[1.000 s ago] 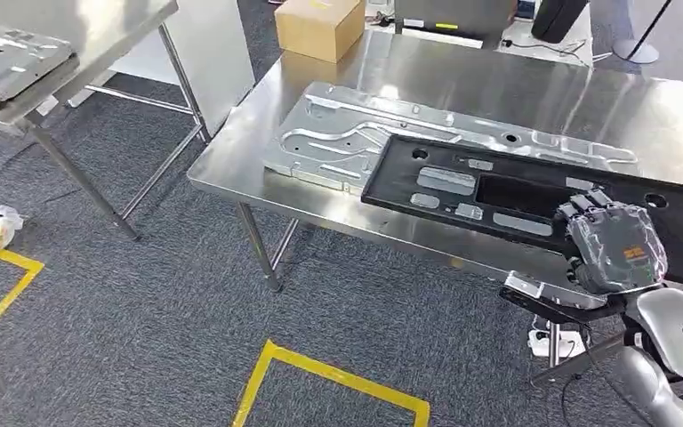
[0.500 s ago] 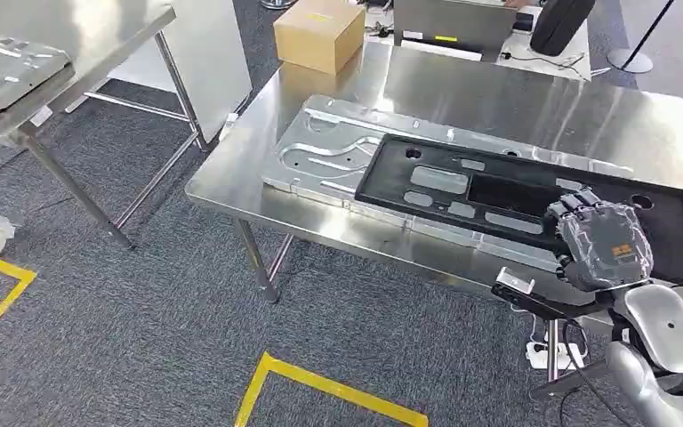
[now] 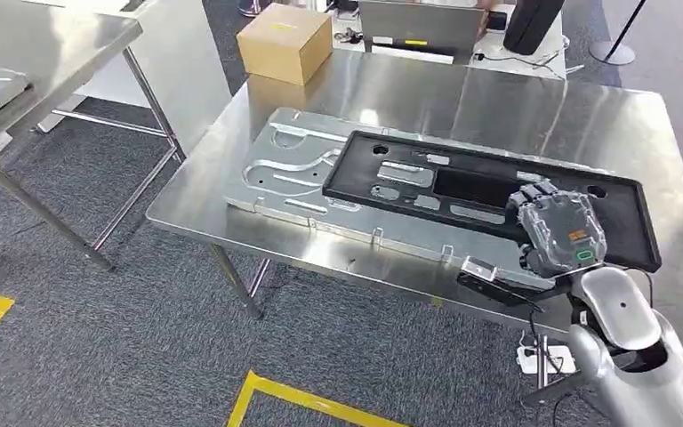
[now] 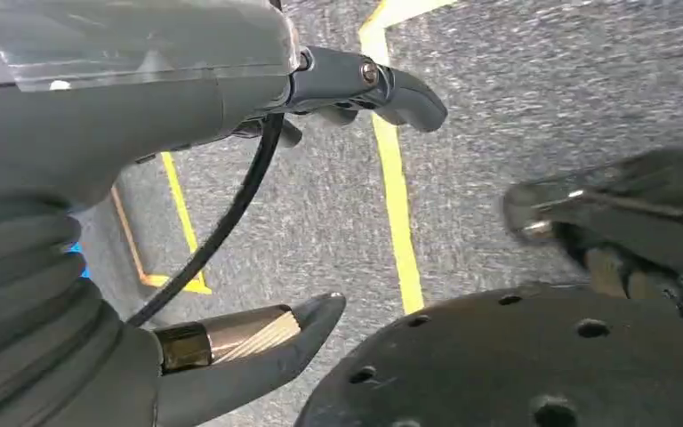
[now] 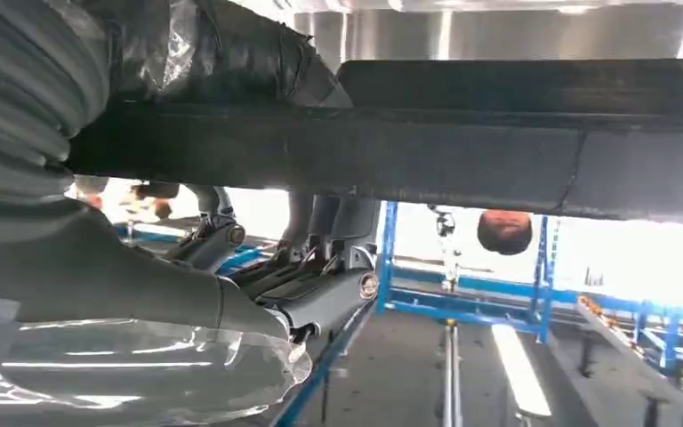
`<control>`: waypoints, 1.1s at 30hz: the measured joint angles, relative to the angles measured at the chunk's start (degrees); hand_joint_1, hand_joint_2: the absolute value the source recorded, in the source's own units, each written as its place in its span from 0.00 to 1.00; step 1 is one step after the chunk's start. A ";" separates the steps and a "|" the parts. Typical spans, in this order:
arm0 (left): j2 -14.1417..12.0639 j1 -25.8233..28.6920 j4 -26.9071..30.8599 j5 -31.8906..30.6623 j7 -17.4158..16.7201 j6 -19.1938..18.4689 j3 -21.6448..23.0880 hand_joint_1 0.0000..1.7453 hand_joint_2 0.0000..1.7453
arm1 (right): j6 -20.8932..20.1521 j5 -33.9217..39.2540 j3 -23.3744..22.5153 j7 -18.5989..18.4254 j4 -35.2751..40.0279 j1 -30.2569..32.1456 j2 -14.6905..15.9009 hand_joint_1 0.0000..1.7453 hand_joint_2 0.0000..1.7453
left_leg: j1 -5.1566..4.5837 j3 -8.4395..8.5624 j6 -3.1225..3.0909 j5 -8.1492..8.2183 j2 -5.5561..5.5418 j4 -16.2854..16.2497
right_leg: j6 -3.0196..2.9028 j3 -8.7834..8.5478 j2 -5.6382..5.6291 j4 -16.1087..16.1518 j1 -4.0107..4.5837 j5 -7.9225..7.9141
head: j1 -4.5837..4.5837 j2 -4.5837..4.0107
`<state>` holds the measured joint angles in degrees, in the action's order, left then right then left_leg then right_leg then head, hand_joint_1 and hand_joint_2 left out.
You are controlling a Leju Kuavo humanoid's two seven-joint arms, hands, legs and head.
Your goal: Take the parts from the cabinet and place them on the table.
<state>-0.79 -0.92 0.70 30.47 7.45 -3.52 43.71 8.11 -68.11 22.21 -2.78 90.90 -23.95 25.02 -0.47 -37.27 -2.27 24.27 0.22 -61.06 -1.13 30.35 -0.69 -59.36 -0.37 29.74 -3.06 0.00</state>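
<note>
The black panel [image 3: 489, 191], long, stiff, likely light, is being gripped at its 5 o'clock edge by the right hand [image 3: 558, 229]; the left hand's [image 4: 142, 222] fingers [image 4: 369, 84] are hanging released.

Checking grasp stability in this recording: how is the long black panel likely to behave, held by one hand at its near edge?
The black panel is long and flat, and the right hand grips only its near edge, so it probably levers hard on that hand. Its far part rests on the silver stamped plate, where it would likely slide easily. It shows no sag, so it seems fairly stiff.
</note>
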 joint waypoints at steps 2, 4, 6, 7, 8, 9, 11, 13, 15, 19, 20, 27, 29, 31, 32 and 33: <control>-0.11 0.07 -0.22 0.11 -0.07 -0.02 0.26 0.00 1.00 | 0.07 0.00 0.83 -0.15 -0.44 -0.92 -0.52 1.00 1.00 | -0.64 0.22 -0.67 1.20 -0.37 1.82 | 0.61 -0.56 -0.25 0.49 0.01 0.57 | -0.02 0.00; -0.13 0.00 -0.26 0.17 -0.04 0.00 0.46 0.00 1.00 | 0.07 -0.13 1.44 -0.24 -0.85 -1.13 -1.02 1.00 1.00 | -0.55 1.13 -1.20 -0.05 -0.59 3.30 | 1.35 -1.04 -0.18 -0.08 0.01 -0.41 | 0.09 0.00; 0.07 0.11 -0.26 0.28 0.04 0.00 0.75 0.00 1.00 | 0.07 -0.18 2.16 -0.42 -1.07 -1.55 -1.33 1.00 1.00 | -0.11 3.60 -1.51 -0.50 -0.49 4.70 | 1.80 -1.53 0.07 -0.50 -0.10 -0.02 | 0.15 0.00; 0.11 0.12 -0.26 0.37 0.02 -0.02 0.83 0.00 1.00 | 0.07 -0.17 2.47 -0.50 -1.20 -2.02 -1.66 1.00 1.00 | -0.09 4.28 -1.60 -0.38 -0.40 4.79 | 1.94 -0.83 0.30 -2.49 -0.05 0.52 | -0.13 0.00; 0.09 0.02 -0.26 0.52 0.04 -0.02 0.88 0.00 1.00 | 0.02 -0.17 2.78 -0.52 -1.35 -2.41 -1.86 1.00 1.00 | -0.10 4.54 -1.87 -0.12 -0.41 4.85 | 2.08 1.28 0.33 -6.11 -0.07 1.89 | -0.07 0.00; 0.09 -0.09 -0.26 0.59 0.04 0.02 0.90 0.00 1.00 | 0.02 -0.20 2.95 -0.61 -1.46 -2.58 -1.97 1.00 1.00 | -0.10 4.74 -1.88 0.24 -0.43 4.86 | 2.30 3.90 0.37 -10.07 -0.16 3.66 | -0.11 0.00; 0.09 -0.11 -0.26 0.63 0.09 0.00 1.05 0.00 1.00 | 0.02 -0.22 3.61 -0.65 -1.92 -2.33 -2.16 1.00 1.00 | -0.10 5.54 -1.78 1.11 -0.60 4.80 | 2.82 8.55 0.37 -15.58 -0.41 6.75 | -0.09 0.00; 0.13 0.06 -0.26 0.68 0.18 0.00 1.25 0.00 1.00 | 0.02 -0.22 4.13 -0.65 -2.34 -2.11 -2.47 1.00 1.00 | -0.08 6.85 -1.50 2.24 -0.70 4.65 | 2.88 9.00 0.42 -12.26 -0.56 4.00 | -0.09 0.00; 0.17 0.12 -0.26 0.74 0.20 0.00 1.29 0.00 1.00 | 0.02 -0.22 4.37 -0.83 -2.53 -2.12 -2.64 1.00 1.00 | -0.08 8.49 -1.17 3.62 -0.65 4.39 | 2.68 6.38 0.67 -2.86 -0.56 -2.93 | -0.09 0.00; 0.20 0.02 -0.31 0.79 0.26 0.00 1.36 0.00 1.00 | 0.11 -0.13 4.59 -1.14 -2.91 -1.91 -2.64 1.00 1.00 | -0.04 9.35 0.32 4.78 -0.66 3.82 | 0.80 5.91 0.86 0.51 0.40 -5.48 | 0.15 0.00; 0.20 0.08 -0.31 0.79 0.28 0.00 1.38 0.00 1.00 | 0.13 -0.13 4.61 -1.11 -2.99 -1.99 -2.67 1.00 1.00 | -0.12 9.32 0.66 4.66 -0.64 3.53 | 0.38 5.51 0.81 0.57 0.37 -5.26 | 0.17 0.00; 0.09 -0.04 -0.31 1.38 0.35 0.02 1.90 0.00 1.00 | -0.39 0.18 4.63 -1.27 -2.99 -2.07 -2.97 1.00 1.00 | 1.02 -3.55 2.64 10.32 -0.57 -13.78 | -0.59 1.90 0.59 1.47 -0.24 -2.95 | 0.39 0.00; 0.09 0.03 -0.31 1.57 0.33 0.02 2.17 0.00 1.00 | -0.59 0.17 4.72 -1.35 -3.02 -1.97 -3.06 1.00 1.00 | 1.17 -2.77 2.80 7.34 -0.57 -8.50 | -0.29 0.27 0.46 1.43 -0.36 -1.82 | 0.39 0.00; 0.09 0.25 -0.33 1.77 0.22 -0.02 2.21 0.00 1.00 | -0.59 0.20 4.72 -1.35 -3.08 -1.95 -3.06 1.00 1.00 | 1.17 -0.05 2.58 -1.04 -0.57 1.24 | 0.20 -1.26 0.47 1.33 -0.46 -0.73 | 0.37 0.00; 0.09 0.51 -0.35 1.92 0.18 -0.13 2.21 0.00 1.00 | -0.57 0.35 4.72 -1.33 -3.23 -1.83 -3.06 1.00 1.00 | 0.89 -0.13 2.34 -2.64 -0.65 2.72 | 0.58 -1.64 0.43 1.01 -0.33 -0.26 | 0.28 0.00; 0.09 0.36 -0.37 2.01 0.15 -0.37 2.23 0.00 1.00 | -0.51 0.63 4.74 -1.31 -3.41 -1.69 -3.08 1.00 1.00 | 0.64 0.01 1.74 -0.51 -0.56 2.48 | 1.01 -1.13 0.32 1.14 -0.30 0.01 | 0.35 0.00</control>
<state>-0.70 -0.56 0.33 32.48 7.61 -3.89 45.94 7.60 -67.48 26.95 -4.09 87.49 -25.64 21.94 0.17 -37.26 -0.53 23.76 -0.34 -58.58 -0.12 29.22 -0.37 -58.22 -0.67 29.75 -2.71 0.00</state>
